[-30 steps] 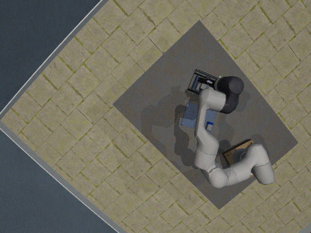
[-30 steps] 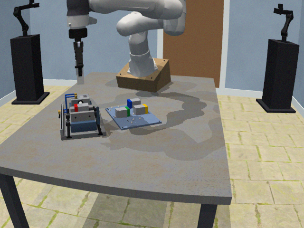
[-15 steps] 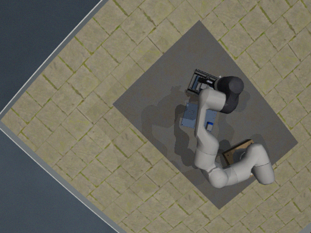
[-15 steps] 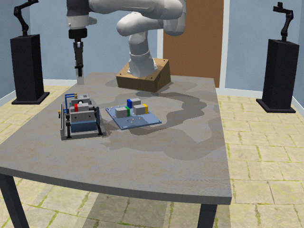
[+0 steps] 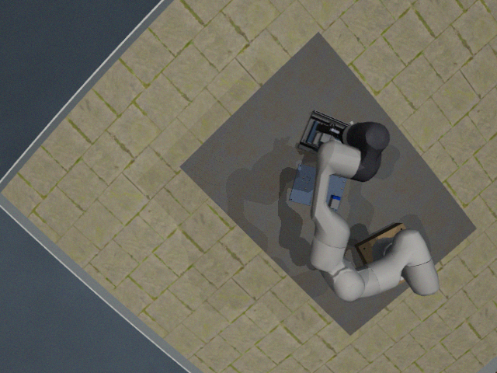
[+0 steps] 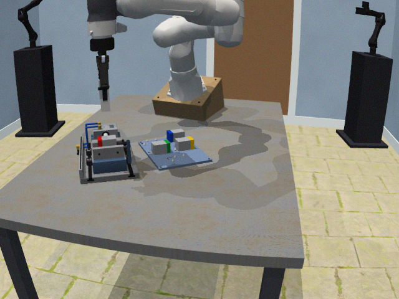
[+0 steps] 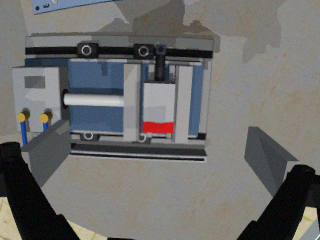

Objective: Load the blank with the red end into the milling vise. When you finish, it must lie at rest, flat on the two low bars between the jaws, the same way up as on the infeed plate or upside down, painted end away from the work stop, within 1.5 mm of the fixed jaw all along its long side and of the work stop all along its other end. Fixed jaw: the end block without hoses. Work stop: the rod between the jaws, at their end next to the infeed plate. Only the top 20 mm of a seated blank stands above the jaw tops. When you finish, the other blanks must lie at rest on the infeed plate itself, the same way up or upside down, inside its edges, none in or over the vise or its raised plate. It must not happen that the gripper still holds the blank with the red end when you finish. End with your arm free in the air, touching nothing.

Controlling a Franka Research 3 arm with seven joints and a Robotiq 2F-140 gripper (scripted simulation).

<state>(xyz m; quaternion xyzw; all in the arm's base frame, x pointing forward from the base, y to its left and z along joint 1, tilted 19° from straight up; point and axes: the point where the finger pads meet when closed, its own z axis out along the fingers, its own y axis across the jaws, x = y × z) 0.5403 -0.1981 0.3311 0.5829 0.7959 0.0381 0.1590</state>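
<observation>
The blank with the red end [image 7: 159, 110] lies in the milling vise [image 7: 120, 100] between the jaws. Its red end points away from the infeed plate, and its other end sits by the dark work stop rod [image 7: 162, 67]. It lies close to the block without hoses [image 7: 196, 100]; I cannot tell if they touch. In the side view the blank [image 6: 105, 141] stands a little above the jaw tops. My gripper [image 7: 158, 140] [image 6: 103, 96] is open and empty, high above the vise.
The blue infeed plate [image 6: 175, 154] holds a green-ended blank [image 6: 159, 147], a blue-ended blank [image 6: 175, 134] and a yellow-ended blank [image 6: 184, 142]. The hosed block [image 7: 34, 103] is at the vise's other end. The arm's wooden base [image 6: 188, 101] is behind.
</observation>
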